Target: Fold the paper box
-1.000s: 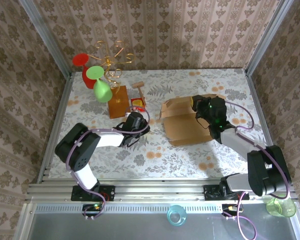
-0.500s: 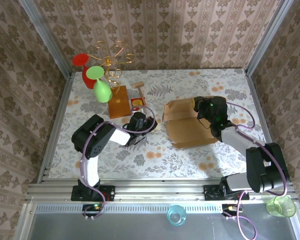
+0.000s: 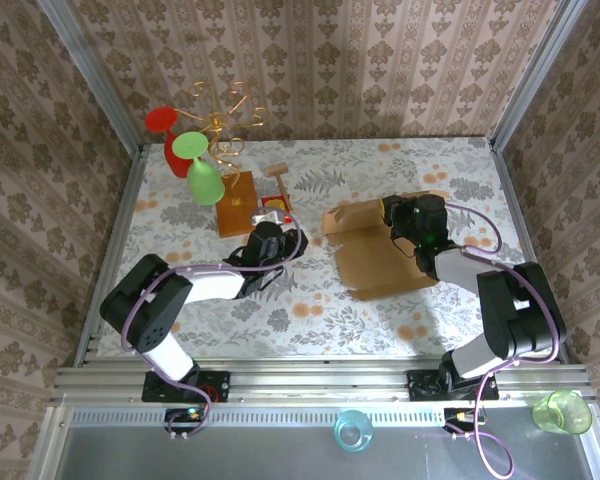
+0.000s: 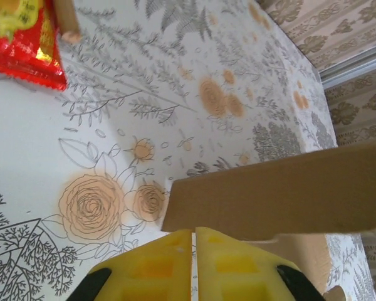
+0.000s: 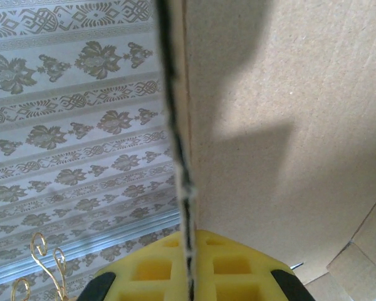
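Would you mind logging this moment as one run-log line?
right gripper: shut on paper box panel edge | left gripper: slightly open, empty, just short of a box flap | box: partly folded

Right arm (image 3: 460,268) over brown paper box (image 3: 375,265)

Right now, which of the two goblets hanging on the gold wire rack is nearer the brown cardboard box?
The green goblet. It hangs to the right of the red goblet, beside the wooden board, so it is closer to the paper box.
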`<state>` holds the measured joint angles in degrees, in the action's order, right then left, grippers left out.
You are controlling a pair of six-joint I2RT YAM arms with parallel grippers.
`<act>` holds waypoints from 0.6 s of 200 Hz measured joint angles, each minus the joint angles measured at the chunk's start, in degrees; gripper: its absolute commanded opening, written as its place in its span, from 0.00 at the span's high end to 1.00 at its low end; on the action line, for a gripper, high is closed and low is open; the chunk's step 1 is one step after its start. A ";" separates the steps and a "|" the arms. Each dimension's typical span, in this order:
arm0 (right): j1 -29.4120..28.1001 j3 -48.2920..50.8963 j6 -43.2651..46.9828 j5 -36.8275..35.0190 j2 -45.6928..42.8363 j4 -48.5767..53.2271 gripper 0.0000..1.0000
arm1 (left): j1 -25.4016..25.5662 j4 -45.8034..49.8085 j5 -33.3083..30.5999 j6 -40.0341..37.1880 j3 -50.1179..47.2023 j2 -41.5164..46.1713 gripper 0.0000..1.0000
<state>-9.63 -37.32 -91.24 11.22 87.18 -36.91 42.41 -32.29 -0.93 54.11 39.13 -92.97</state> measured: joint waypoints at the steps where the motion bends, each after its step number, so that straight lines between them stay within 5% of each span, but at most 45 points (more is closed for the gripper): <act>1: 0.00 0.00 0.00 0.00 0.02 -0.11 1.00 | 0.00 0.11 0.00 0.04 0.02 0.04 0.80; 24: 0.00 0.02 0.02 0.11 0.22 -0.44 1.00 | 0.26 3.80 -0.13 -3.30 1.22 0.15 0.75; 78: 0.02 0.00 0.46 1.09 0.48 -0.68 1.00 | -0.09 12.90 3.23 -20.52 9.70 0.02 0.86; 120: 0.02 -0.02 1.14 1.36 0.55 -0.68 1.00 | -1.86 13.99 8.31 -32.04 12.20 -3.61 0.82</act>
<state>-9.61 -37.34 -90.11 12.58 87.72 -37.58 40.56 -18.31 7.38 22.06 51.33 -96.57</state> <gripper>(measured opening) 0.047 0.150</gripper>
